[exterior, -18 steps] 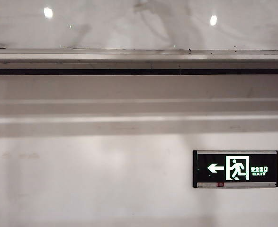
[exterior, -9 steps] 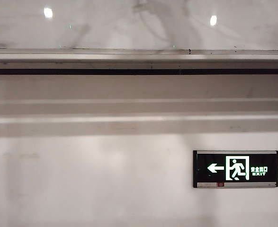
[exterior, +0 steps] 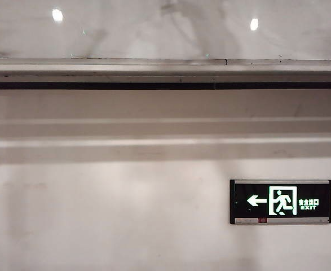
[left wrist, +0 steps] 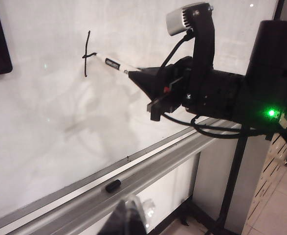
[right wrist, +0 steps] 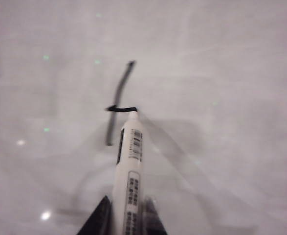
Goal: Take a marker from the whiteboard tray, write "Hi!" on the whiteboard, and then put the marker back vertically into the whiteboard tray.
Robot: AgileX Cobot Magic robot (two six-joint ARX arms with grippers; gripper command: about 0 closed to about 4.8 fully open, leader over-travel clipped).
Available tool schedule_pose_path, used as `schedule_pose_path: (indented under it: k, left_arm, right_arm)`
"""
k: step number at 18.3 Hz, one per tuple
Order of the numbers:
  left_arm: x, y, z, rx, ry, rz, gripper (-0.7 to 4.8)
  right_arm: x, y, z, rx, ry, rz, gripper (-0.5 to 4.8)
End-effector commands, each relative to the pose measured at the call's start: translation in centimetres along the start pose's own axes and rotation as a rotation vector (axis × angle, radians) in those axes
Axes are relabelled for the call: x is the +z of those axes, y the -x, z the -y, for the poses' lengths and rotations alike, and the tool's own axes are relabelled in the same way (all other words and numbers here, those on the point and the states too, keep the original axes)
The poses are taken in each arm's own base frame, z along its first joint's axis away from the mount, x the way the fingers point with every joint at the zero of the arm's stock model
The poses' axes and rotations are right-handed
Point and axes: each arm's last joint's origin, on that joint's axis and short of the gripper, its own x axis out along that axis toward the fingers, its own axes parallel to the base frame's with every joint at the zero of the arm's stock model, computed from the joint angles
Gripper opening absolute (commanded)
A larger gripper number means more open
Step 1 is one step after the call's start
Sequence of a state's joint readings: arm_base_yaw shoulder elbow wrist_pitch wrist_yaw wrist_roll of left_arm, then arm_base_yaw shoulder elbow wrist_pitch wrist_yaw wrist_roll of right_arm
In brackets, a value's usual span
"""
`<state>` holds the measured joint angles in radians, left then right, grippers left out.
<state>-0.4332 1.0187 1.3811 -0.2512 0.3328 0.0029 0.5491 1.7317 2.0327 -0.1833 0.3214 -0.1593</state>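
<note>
Right claw (left wrist: 136, 73) is seen clamped on the marker (right wrist: 130, 171), white barrel gripped between the two dark fingers (right wrist: 98, 220), tip pressed to the whiteboard (left wrist: 50, 122). A black vertical stroke (left wrist: 86, 54) is drawn on the board, with a short horizontal bar begun across its middle; the marker tip is touching the end of that bar. Marker is uncapped. A small black cap (left wrist: 113, 185) is lying on the whiteboard tray (left wrist: 148, 169), below and well apart from the writing.

Left claw (left wrist: 128, 223) is held low and near, below the tray, only a dark tip and a blurred clear finger showing; they are together, holding nothing.

In the exterior view only tray, wall and a green exit sign (exterior: 280, 201) on the lower right are seen; neither claw appears
</note>
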Motion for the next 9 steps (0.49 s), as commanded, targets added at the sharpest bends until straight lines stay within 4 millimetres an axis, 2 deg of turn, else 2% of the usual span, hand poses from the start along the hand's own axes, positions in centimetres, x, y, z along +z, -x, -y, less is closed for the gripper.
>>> schedule_pose_path:
  k: [1, 9]
  left_arm:
    - [0.2, 0.1, 0.1, -0.004, -0.001, 0.012, -0.05]
    - [0.2, 0.1, 0.1, -0.004, -0.001, 0.012, -0.05]
  right_arm:
    - [0.3, 0.3, 0.5, -0.074, 0.013, -0.015, -0.01]
    - [1.1, 1.0, 2.1, -0.114, 0.02, 0.0, -0.01]
